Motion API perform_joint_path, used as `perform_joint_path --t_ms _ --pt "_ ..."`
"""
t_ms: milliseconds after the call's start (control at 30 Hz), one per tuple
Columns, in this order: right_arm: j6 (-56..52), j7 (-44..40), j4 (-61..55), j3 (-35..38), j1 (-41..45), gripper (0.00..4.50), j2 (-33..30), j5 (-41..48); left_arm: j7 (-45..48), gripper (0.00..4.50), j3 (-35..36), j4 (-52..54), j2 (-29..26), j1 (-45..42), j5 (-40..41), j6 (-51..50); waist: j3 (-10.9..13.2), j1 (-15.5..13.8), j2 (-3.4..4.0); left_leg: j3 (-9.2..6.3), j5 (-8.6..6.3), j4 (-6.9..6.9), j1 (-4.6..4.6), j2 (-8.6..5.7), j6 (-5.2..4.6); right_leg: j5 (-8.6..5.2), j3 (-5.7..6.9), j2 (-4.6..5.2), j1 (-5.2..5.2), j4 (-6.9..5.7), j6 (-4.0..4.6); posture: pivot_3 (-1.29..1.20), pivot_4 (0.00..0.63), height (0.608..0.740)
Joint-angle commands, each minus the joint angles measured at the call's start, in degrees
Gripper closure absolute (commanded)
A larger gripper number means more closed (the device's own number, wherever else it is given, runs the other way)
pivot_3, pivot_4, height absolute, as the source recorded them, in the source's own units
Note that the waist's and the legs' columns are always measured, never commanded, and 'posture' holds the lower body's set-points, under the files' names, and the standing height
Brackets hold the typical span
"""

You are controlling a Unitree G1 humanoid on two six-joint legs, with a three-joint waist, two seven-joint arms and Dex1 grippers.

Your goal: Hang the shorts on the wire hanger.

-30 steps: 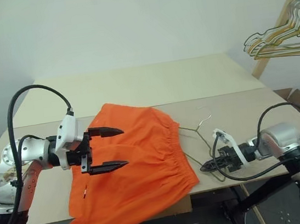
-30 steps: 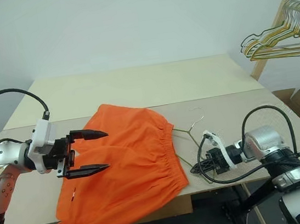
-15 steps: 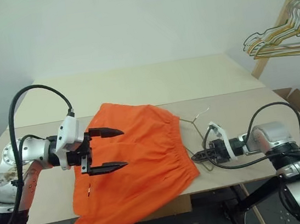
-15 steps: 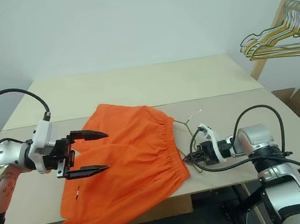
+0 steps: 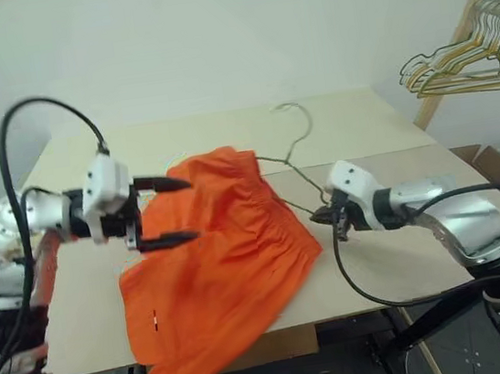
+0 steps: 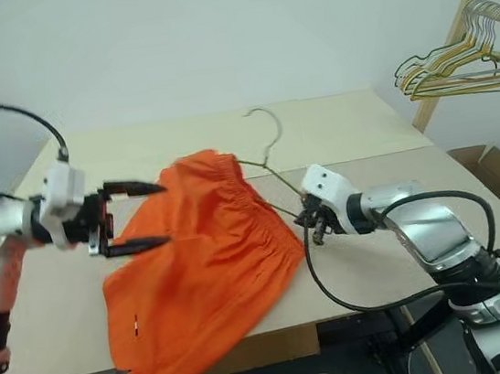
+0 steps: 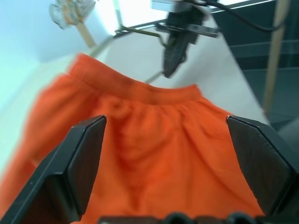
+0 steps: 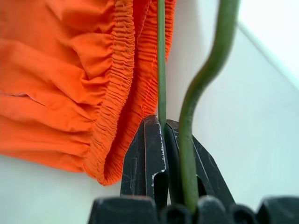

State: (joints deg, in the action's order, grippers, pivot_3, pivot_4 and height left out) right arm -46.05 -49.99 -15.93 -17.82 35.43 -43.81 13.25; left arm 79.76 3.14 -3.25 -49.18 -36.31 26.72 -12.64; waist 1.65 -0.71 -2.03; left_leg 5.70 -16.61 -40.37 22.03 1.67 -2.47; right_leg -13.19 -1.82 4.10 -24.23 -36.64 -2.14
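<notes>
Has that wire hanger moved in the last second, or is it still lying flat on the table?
Yes. The hanger was flat by the table's front edge; now the right gripper holds it tilted up, its hook up in the air.

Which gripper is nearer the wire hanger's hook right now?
Right. The right gripper is shut on the wire hanger, whose hook rises above it. The left gripper hangs open over the far side of the shorts.

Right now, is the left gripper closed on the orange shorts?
No: the left gripper hangs wide open above the orange shorts, with its two black fingers spread apart and no fabric between them.
</notes>
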Motion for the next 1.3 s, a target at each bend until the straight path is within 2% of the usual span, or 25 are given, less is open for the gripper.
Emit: perform_joint_path --t_ms 33,367,467,600,733,1100,1300 --pt "2.9 -2.7 -1.9 -3.5 3.7 4.50 -0.9 -3.3 1.2 0.04 -0.9 -6.9 0.6 -7.1 -3.0 4.3 0.0 0.3 0.00 0.07 0.00 0.00 0.06 0.01 0.00 0.00 0.03 -0.01 -0.03 0.04 0.00 0.01 0.000 0.740" --pt "4.4 -9.3 2.2 -9.4 11.1 4.50 -0.7 -8.8 12.1 0.04 -12.3 -21.7 1.4 -15.7 -15.0 17.9 0.0 1.7 0.00 0.30 0.00 -0.07 0.13 0.03 0.00 -0.01 0.07 -0.01 -0.09 0.01 0.00 0.00 0.000 0.740" --pt "4.6 -11.2 2.7 -10.2 12.4 4.50 -1.0 -9.8 12.7 0.04 -15.8 -24.1 1.2 -16.5 -16.8 20.5 0.0 1.8 0.01 0.32 0.00 -0.07 0.14 0.04 -0.01 -0.02 0.06 -0.01 -0.13 -0.03 0.01 0.00 0.000 0.740" --pt "4.7 -13.3 2.4 -10.5 13.0 4.50 -1.1 -10.8 10.0 0.04 -18.3 -29.9 3.5 -18.3 -23.7 25.8 0.0 1.8 0.01 0.32 -0.01 -0.08 0.18 0.05 -0.01 -0.02 0.06 0.00 -0.17 -0.04 0.01 -0.01 0.000 0.740" --pt "4.5 -14.2 2.4 -10.3 13.3 4.50 -0.6 -11.7 9.3 0.94 -18.9 -34.0 5.3 -19.8 -26.4 28.8 0.0 1.7 0.01 0.30 -0.03 -0.22 0.27 0.06 -0.04 -0.02 0.13 0.02 -0.18 -0.06 0.01 -0.02 0.000 0.740" --pt "2.3 -16.2 2.5 -9.5 14.9 4.50 0.0 -11.8 10.8 4.46 -18.5 -37.6 7.6 -21.0 -27.0 31.1 0.0 2.2 0.01 0.28 -0.05 -0.32 0.31 0.09 -0.09 -0.02 0.16 0.03 -0.21 -0.12 0.01 -0.03 0.000 0.740" --pt "2.7 -17.6 2.0 -8.3 15.0 4.50 0.1 -10.5 12.0 4.49 -17.8 -37.3 8.1 -21.1 -26.0 29.5 0.0 2.8 0.01 0.23 -0.05 -0.35 0.36 0.07 -0.09 -0.02 0.21 0.07 -0.21 -0.12 0.00 -0.03 0.000 0.740"
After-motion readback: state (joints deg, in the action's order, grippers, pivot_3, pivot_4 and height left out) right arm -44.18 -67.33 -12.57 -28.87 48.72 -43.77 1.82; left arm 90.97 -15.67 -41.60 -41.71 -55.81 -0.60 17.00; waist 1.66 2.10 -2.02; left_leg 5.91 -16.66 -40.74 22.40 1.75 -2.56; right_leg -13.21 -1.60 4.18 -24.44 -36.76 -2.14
